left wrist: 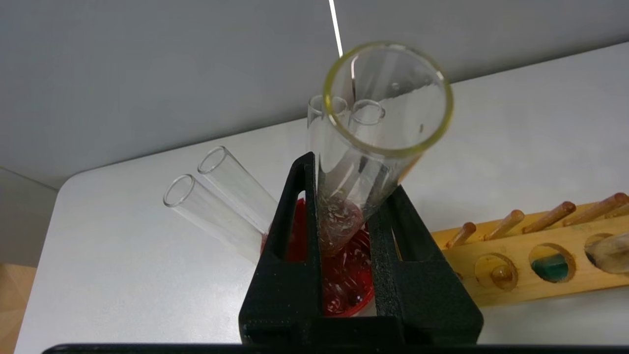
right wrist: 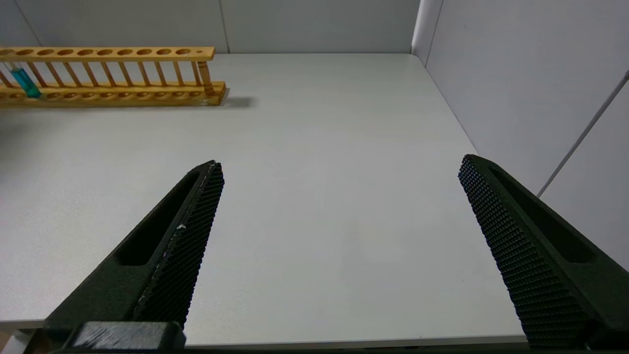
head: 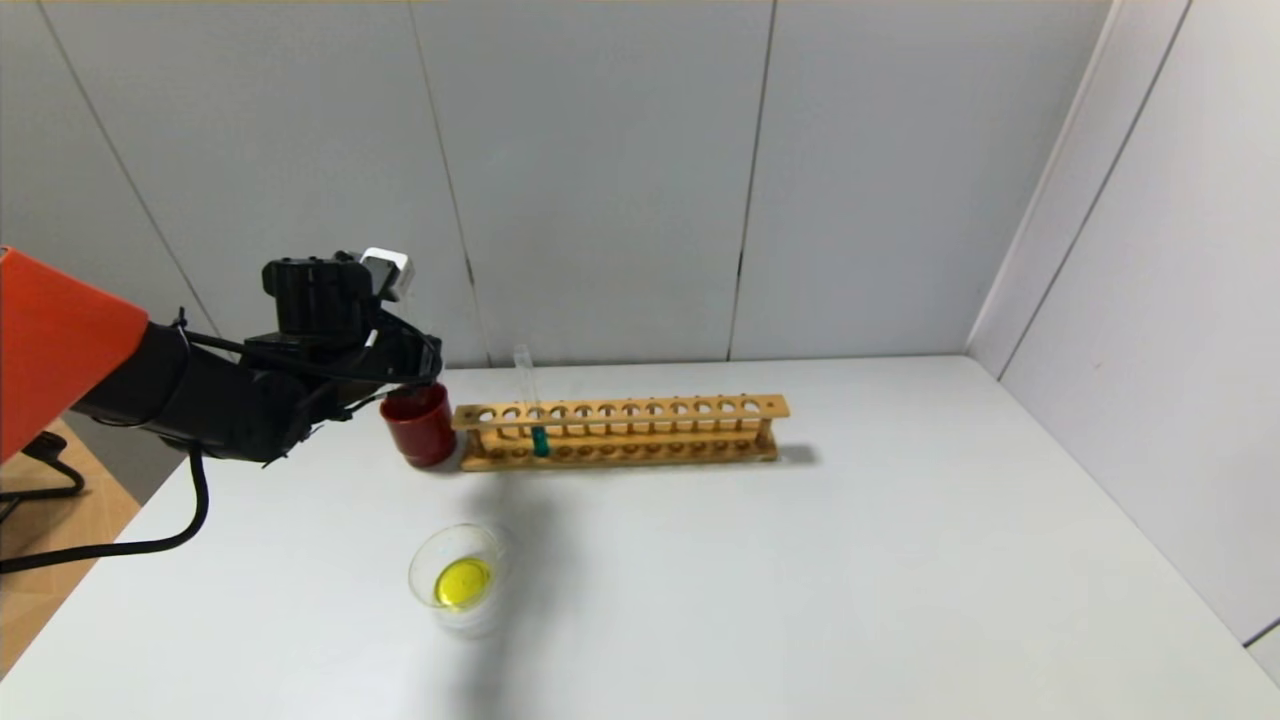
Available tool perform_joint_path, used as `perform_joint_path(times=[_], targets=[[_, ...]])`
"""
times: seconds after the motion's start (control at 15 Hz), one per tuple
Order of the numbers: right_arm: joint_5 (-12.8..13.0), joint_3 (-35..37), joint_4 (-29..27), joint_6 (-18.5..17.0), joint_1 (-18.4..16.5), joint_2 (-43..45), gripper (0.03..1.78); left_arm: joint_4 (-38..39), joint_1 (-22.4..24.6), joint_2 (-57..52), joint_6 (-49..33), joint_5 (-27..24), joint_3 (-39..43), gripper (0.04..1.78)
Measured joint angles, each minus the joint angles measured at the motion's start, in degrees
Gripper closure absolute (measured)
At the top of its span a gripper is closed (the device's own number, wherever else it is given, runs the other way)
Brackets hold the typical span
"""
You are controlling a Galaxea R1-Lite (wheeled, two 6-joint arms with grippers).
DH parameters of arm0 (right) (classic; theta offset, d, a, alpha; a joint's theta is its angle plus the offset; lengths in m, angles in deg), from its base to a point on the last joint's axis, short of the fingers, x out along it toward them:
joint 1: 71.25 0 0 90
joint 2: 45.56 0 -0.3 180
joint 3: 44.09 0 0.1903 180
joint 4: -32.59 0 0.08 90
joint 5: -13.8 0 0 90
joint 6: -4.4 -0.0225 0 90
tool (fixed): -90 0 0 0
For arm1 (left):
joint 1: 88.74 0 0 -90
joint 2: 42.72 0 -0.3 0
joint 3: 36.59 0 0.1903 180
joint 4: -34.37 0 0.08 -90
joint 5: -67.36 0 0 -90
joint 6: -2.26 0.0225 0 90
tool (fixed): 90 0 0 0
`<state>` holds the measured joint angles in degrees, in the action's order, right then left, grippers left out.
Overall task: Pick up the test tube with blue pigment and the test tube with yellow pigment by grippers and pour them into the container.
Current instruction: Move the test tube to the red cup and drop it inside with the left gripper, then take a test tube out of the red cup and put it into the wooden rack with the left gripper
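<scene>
Left hand [left wrist: 344,206] clenched on seemingly emptied tube [left wrist: 378,128] over red cup [head: 418,425], right hand [right wrist: 339,246] released above bare table [right wrist: 319,147]

I face pale grey panelled walls [head: 600,180] that meet in a corner on my right, a flat white tabletop [head: 850,560], and light wooden flooring [head: 60,520] on my left.

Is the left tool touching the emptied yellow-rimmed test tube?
Touching. In the left wrist view the left tool is shut on the test tube, both black fingers pressed against its glass, above the red cup.
</scene>
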<state>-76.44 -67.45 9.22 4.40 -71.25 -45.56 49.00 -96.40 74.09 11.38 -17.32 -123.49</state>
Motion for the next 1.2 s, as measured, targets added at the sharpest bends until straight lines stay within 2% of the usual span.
perform_joint_path(times=[0.2, 0.33, 0.47, 0.73, 0.87, 1.0, 1.2], targets=[[0.0, 0.0, 0.0, 0.0, 0.0, 0.0, 0.06, 0.21, 0.0, -0.16, 0.06, 0.05, 0.44, 1.45], [0.0, 0.0, 0.0, 0.0, 0.0, 0.0, 0.06, 0.37, 0.0, -0.3, 0.0, 0.13, 0.9, 1.31], [0.02, 0.0, 0.0, 0.0, 0.0, 0.0, 0.06, 0.39, 0.0, -0.41, -0.09, 0.17, 1.16, 1.05], [0.0, 0.0, 0.0, 0.0, 0.0, 0.0, 0.06, 1.66, -0.06, -1.54, 0.22, 0.13, 1.34, 0.39], [0.0, 0.0, 0.0, 0.0, 0.0, 0.0, 0.06, 1.44, -0.13, -2.67, 0.68, 0.2, 0.99, 0.19], [0.02, 0.0, 0.0, 0.0, 0.0, 0.0, 0.06, -1.1, -0.26, -4.83, 1.73, 0.17, 0.49, 0.08], [0.0, 0.0, 0.0, 0.0, 0.0, 0.0, 0.06, -12.18, -0.88, -10.01, 4.52, 0.16, 0.05, 0.07]])
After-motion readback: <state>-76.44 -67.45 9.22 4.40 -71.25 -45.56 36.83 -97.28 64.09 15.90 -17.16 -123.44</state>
